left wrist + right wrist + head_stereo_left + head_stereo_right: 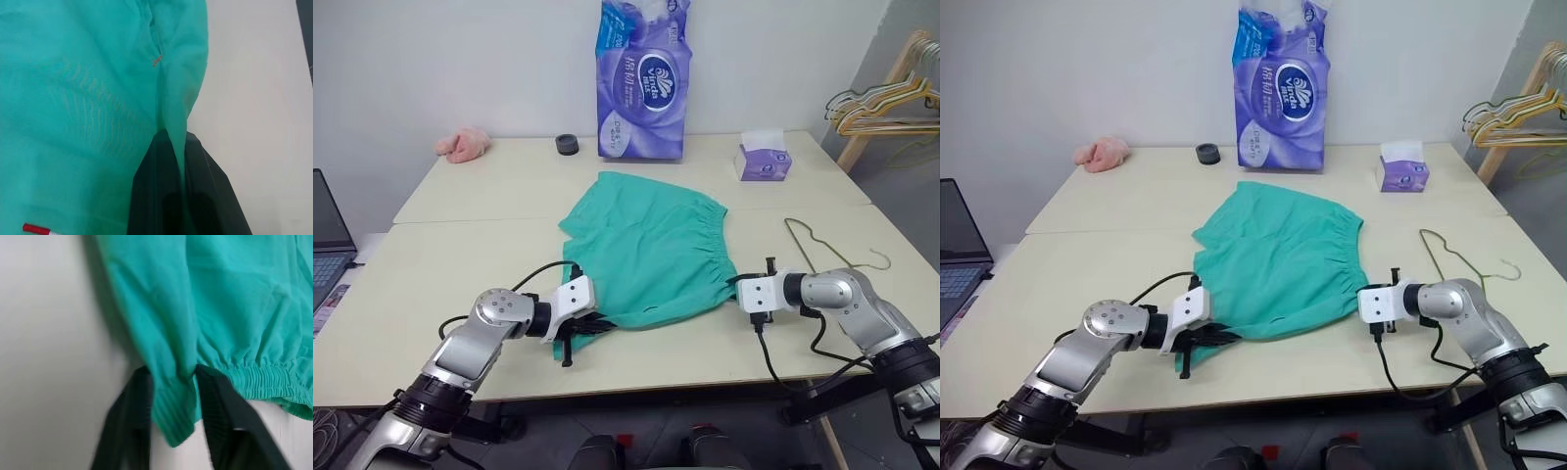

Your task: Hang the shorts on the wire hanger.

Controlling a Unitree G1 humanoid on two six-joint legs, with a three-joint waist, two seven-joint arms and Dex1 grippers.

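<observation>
Risk first: thin pinches at both near corners of the shorts (651, 245), so fabric likely to slip out once lifted, especially at the right gripper (173, 401), where only a narrow fold of the elastic waistband sits between the fingers (220, 401). Could also sag in the middle and drag across the table (460, 264), or sweep the wire hanger (827, 250) off toward the right edge.

Left gripper (178, 161): clenched tight on a thin ridge of teal cloth at the near-left corner of the garment. Right gripper: jaws narrowed around the waistband corner, pads against the fold on both sides, grasp looking shallow.

Shorts spread flat mid-table, a little nearer the front edge, waistband toward the right. Wire hanger flat on the table near the right edge, just beyond the right gripper, apart from the cloth.
</observation>
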